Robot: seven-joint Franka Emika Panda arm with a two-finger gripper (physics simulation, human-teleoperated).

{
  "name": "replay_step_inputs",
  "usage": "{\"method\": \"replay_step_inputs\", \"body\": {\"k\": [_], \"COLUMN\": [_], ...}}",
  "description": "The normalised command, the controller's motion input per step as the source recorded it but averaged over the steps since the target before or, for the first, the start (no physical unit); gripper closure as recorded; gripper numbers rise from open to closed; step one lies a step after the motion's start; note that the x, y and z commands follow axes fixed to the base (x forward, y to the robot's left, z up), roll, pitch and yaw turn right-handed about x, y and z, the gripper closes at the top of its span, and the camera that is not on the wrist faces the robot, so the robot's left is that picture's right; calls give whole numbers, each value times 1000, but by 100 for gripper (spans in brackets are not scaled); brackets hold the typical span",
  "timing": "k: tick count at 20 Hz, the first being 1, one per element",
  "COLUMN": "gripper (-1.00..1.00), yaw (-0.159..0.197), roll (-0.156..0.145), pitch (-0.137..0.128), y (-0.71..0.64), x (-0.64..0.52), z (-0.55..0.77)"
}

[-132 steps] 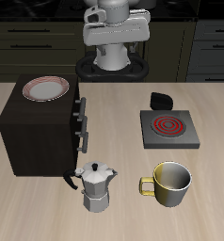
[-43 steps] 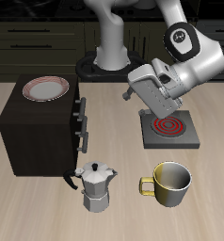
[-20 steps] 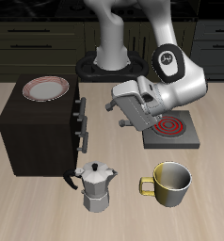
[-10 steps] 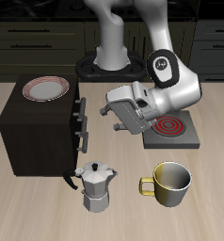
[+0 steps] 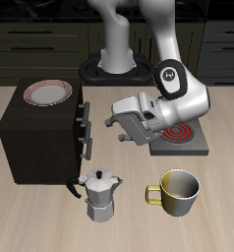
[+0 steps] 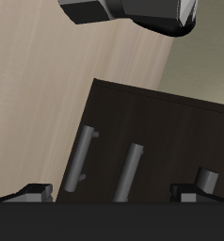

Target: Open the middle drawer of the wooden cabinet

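Note:
The wooden cabinet (image 5: 35, 138) stands on the table, its three stacked drawers facing my gripper. The middle drawer (image 5: 86, 126) is shut, like the ones above and below it. My gripper (image 5: 115, 125) is open and empty. It points at the drawer face from a short gap, about level with the middle drawer, touching nothing. In the wrist view the cabinet face (image 6: 170, 132) fills the space ahead of my gripper (image 6: 119, 188), and two bar handles show between the spread fingertips (image 6: 34, 191). I cannot tell which drawers those handles belong to.
A plate (image 5: 47, 94) lies on the cabinet top. A moka pot (image 5: 101, 194) stands near the cabinet's front corner, with a yellow mug (image 5: 178, 192) beside it. The grey hotplate (image 5: 183, 146) with its red spiral sits partly under my arm.
My gripper has come down from high up in front of my base and moved toward the cabinet's drawer face. It is now closer and lower. The drawers have not moved.

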Motion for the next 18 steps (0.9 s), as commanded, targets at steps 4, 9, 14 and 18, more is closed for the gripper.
{"method": "replay_step_inputs", "body": {"k": [4,9,14,18], "gripper": [-100,-100,-100,-100], "yaw": [-4,-25,-27,-26], "roll": [7,-32,-58,-108], "pitch": [28,19,50,23], "y": [11,-129,-391,-577], "x": [-21,-67,-57,-19], "z": [-117,-95,-118,-26]}}
